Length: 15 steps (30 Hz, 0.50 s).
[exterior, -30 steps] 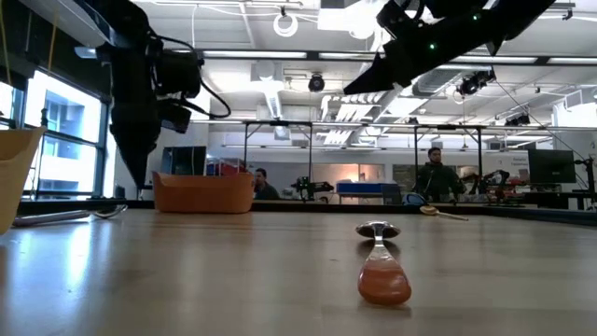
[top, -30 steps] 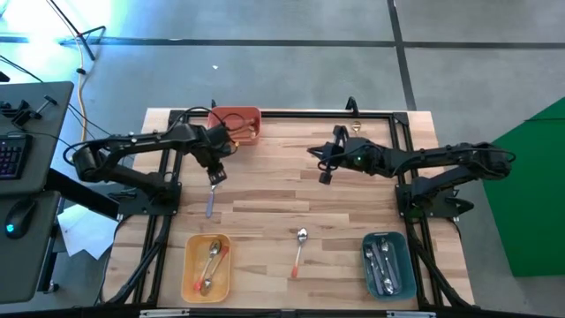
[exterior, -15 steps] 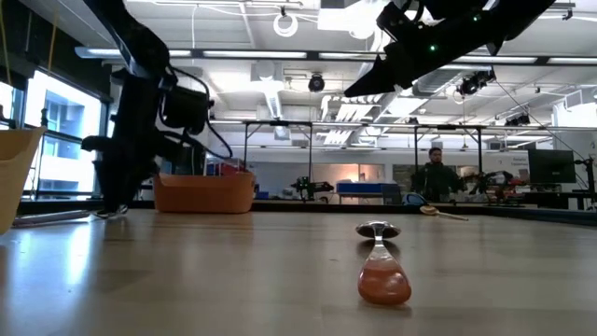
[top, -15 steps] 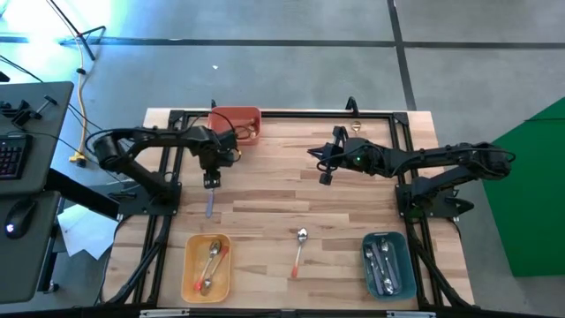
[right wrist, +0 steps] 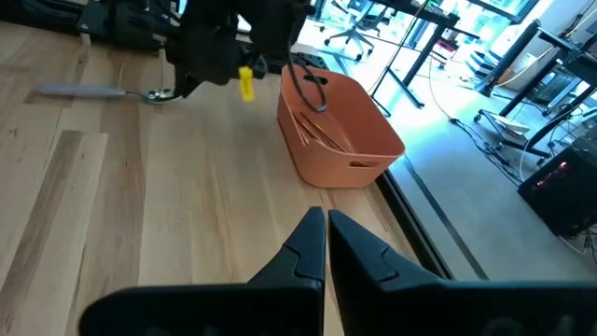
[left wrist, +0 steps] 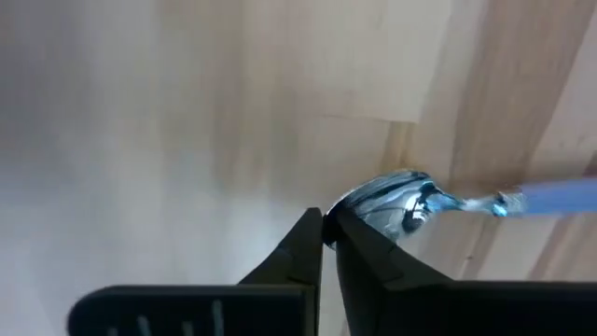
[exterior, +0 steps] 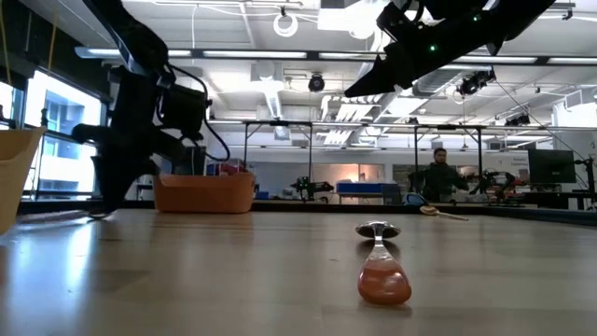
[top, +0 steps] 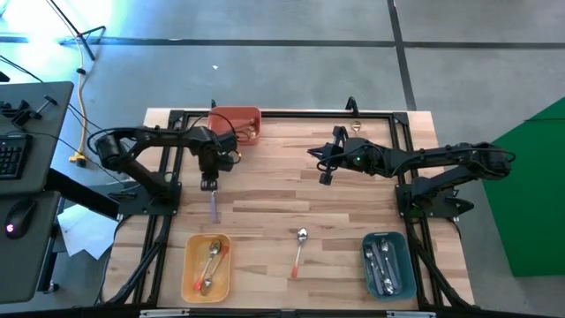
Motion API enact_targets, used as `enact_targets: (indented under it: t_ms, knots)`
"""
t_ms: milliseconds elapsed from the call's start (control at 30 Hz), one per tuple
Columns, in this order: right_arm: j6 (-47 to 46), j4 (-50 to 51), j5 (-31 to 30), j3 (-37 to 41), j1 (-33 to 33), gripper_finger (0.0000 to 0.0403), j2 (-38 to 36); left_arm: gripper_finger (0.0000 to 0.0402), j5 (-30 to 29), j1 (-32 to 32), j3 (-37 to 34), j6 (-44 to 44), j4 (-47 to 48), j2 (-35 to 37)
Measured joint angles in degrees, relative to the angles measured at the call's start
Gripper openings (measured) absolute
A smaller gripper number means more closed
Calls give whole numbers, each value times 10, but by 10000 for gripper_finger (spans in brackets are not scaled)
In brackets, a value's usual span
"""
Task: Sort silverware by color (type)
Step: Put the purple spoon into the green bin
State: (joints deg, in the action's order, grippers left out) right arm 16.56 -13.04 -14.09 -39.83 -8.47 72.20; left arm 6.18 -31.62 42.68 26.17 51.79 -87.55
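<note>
Pale wooden worktop (top: 265, 185) planks carry a purple-handled spoon (top: 213, 206), left of centre in the high view. Its bowl is met by the left gripper (left wrist: 328, 227), fingers closed beside it, nothing visibly clamped. Right gripper (right wrist: 326, 224) is kept closed, empty, aloft mid-frame.

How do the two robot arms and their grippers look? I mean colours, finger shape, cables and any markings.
Both arms are black, with jointed links. The left gripper and right gripper have dark, tapered, wedge-shaped fingers. Black cables loop beside the left wrist, which bears a small yellow tag. Green lights glow on the right arm.
</note>
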Motion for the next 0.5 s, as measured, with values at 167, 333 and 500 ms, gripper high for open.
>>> enact_targets:
  t_ms: [167, 333, 500]
  knots:
    - [0, 0, 0, 0, 0, 0, 0, 4, -14, 3, 0, 0, 1, 53]
    - [-3, 0, 0, 0, 0, 0, 0, 2, -16, 4, 18, -15, 3, 119]
    - [-26, 15, -1, 0, 3, 0, 0, 0, -17, 21, 32, -91, -55, 187]
